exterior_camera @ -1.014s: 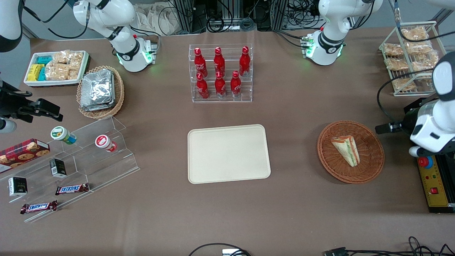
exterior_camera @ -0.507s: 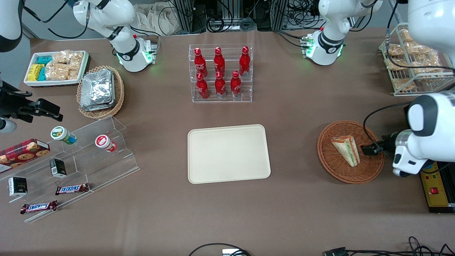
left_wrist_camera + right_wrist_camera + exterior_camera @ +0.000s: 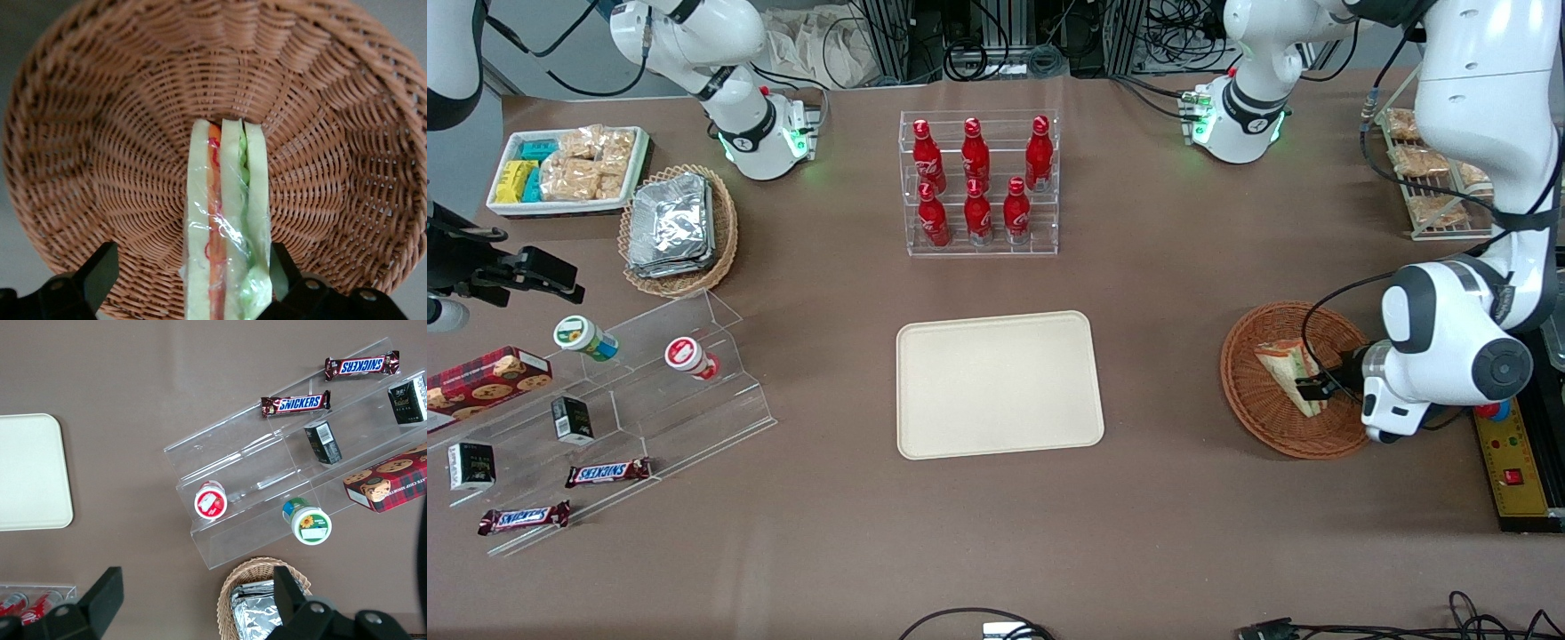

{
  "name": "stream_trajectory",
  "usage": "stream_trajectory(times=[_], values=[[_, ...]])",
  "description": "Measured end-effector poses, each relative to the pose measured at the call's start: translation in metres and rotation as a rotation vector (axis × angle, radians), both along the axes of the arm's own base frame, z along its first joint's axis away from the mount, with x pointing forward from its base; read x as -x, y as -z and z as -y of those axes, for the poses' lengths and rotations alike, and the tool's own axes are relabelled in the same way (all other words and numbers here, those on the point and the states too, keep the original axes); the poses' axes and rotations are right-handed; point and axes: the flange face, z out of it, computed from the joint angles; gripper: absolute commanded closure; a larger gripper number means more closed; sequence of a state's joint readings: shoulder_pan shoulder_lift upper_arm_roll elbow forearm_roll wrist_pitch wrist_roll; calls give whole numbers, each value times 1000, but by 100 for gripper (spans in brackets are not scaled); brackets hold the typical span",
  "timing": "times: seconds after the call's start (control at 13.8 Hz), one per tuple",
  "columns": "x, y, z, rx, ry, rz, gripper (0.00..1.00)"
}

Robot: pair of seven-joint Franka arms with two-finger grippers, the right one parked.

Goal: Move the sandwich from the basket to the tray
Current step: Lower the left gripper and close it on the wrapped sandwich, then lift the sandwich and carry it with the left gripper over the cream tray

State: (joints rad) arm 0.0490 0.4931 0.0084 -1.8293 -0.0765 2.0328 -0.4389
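The sandwich (image 3: 1285, 366), a plastic-wrapped wedge of white bread with orange and green filling, lies in the round reddish-brown basket (image 3: 1263, 418) toward the working arm's end of the table. My left gripper (image 3: 1316, 387) is low over the basket at the sandwich's wide end. In the left wrist view the sandwich (image 3: 227, 220) lies between the two black fingers (image 3: 100, 273), one close beside it and the other a gap away, so the gripper (image 3: 193, 280) is open around it over the basket's weave (image 3: 100, 133). The cream tray (image 3: 996, 382) lies bare at mid-table.
A clear rack of red bottles (image 3: 978, 182) stands farther from the front camera than the tray. A wire rack of bagged snacks (image 3: 1423, 169) and a yellow control box (image 3: 1516, 471) flank the basket. An oval basket of foil packets (image 3: 680, 227) and acrylic shelves (image 3: 631, 400) sit toward the parked arm's end.
The left arm has swung in from the table's edge and come down over the basket, bringing the gripper to the sandwich's wide end. The sandwich has not moved.
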Motion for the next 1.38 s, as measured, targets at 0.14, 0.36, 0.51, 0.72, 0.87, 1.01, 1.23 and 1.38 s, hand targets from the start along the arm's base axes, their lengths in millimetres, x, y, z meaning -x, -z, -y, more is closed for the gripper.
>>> stream_trajectory(times=[0.14, 0.36, 0.51, 0.72, 0.87, 1.01, 1.23, 1.38], values=[[3, 7, 5, 8, -8, -13, 0], [6, 24, 10, 13, -7, -41, 5], [8, 32, 10, 15, -8, -51, 24], [8, 35, 15, 16, -2, -57, 62], [8, 35, 18, 17, 3, -56, 69], [6, 29, 20, 18, 7, -47, 73], [-1, -15, 36, 39, 52, -37, 77], [-6, -64, 55, 71, 142, -29, 79]])
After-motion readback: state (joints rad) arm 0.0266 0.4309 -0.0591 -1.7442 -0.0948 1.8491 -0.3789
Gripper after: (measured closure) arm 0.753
